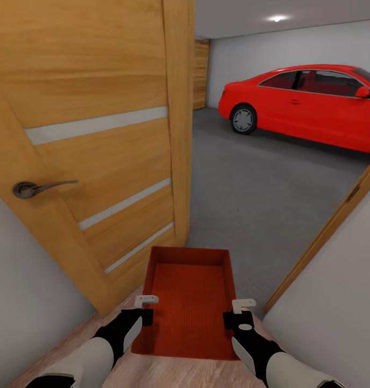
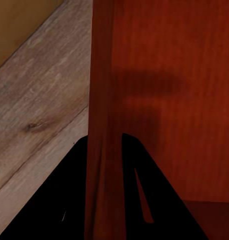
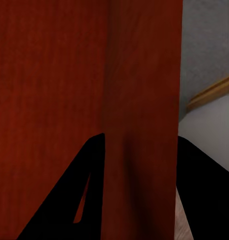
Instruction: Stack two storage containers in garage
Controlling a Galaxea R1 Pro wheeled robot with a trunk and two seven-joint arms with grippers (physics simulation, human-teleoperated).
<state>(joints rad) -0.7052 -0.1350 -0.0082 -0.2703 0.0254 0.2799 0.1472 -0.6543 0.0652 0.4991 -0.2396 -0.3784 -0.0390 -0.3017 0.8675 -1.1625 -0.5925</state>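
An orange-red storage container (image 1: 191, 302) is held out between the two tools, its long axis pointing away from them toward the garage. The left tool (image 1: 145, 305) is closed on the container's left wall near the corner closest to the robot, and in the left wrist view its two dark fingers (image 2: 54, 200) sit one on each side of that thin wall (image 2: 100, 100), with the ribbed tray bottom on the inner side and light wood planks (image 2: 39, 110) on the outer side. The right tool (image 1: 239, 312) is closed the same way on the right wall; the right wrist view shows its fingers (image 3: 64, 200) straddling the wall (image 3: 139, 100), the container's bottom on one side, grey concrete and a strip of door frame (image 3: 212, 92) on the other. Beyond the far end of the container lies the grey concrete floor (image 1: 249, 194) of the garage, seen through the doorway. Just beside the left tool, on its outer side and ahead of it, stands the open orange-wood door (image 1: 93, 134) with pale horizontal slits and a dark lever handle (image 1: 36, 188). Well ahead of the right tool, a red car (image 1: 308, 105) is parked against the white wall (image 1: 244, 54). Wood-plank flooring (image 1: 168, 374) lies under the near end of the container and both arms.
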